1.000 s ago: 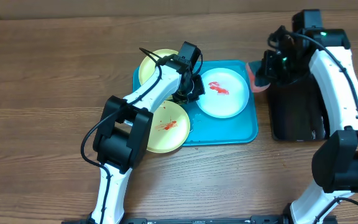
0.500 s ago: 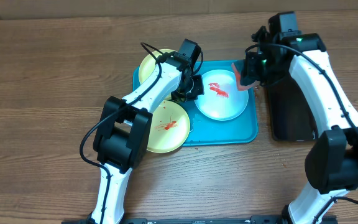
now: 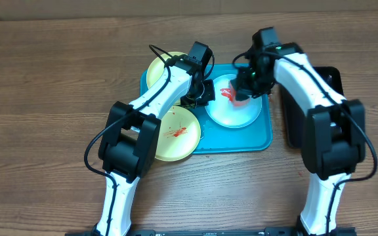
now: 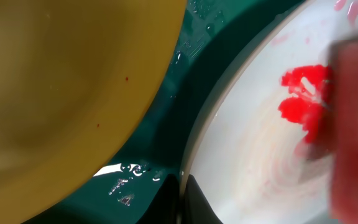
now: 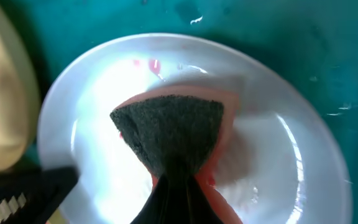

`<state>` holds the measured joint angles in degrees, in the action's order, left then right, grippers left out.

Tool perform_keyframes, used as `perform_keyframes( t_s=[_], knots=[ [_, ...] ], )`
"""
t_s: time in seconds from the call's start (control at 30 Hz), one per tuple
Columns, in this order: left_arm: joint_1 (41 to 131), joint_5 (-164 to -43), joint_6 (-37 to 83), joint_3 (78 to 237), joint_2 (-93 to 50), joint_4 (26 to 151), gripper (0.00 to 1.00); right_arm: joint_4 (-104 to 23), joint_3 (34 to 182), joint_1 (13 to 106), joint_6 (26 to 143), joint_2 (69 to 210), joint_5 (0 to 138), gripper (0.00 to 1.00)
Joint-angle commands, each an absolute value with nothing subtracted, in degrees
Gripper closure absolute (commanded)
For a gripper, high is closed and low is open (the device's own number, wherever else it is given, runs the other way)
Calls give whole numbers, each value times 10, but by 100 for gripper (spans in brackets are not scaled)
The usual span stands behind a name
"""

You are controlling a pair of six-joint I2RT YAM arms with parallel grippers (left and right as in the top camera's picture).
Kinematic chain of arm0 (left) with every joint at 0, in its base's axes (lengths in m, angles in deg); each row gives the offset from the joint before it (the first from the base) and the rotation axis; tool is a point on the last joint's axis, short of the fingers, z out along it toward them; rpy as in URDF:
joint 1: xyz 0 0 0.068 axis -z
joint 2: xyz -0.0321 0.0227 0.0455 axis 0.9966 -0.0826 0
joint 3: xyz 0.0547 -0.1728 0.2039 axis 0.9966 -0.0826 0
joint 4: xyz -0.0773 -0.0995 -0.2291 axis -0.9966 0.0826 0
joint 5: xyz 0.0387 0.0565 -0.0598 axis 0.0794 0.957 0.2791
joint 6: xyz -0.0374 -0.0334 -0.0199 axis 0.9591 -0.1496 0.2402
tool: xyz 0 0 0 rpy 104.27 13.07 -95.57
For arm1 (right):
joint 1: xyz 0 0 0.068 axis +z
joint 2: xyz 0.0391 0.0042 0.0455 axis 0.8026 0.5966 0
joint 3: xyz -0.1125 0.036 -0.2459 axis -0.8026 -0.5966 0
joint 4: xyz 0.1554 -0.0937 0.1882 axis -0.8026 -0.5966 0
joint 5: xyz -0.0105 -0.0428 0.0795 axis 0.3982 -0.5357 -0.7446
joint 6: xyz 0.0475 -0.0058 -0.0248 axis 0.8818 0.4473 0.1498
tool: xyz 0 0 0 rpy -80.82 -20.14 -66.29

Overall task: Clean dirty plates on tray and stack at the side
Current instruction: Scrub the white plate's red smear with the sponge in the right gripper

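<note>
Right gripper [image 5: 174, 177] pinches sponge [image 5: 173, 124], pressed on white plate [image 3: 238, 113], centre-right of tray [image 3: 241, 141]. Left gripper [image 3: 201, 92] clamps plate's left rim.

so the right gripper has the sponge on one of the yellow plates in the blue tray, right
Not quite. The right gripper has the sponge on the white plate in the blue tray, not on a yellow one. The right wrist view shows it.
</note>
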<state>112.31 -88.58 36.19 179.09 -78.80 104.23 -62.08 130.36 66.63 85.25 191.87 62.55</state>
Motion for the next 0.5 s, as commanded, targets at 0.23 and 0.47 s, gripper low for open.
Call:
perform_keyframes(
  t_s=[0.23, 0.47],
  knots=[
    [1131, -895, 351, 1807, -794, 1042, 96, -602, 1300, 721, 944, 1969, 646, 96],
    [1131, -906, 351, 1807, -794, 1039, 96, -576, 1300, 744, 944, 1970, 555, 96]
  ],
)
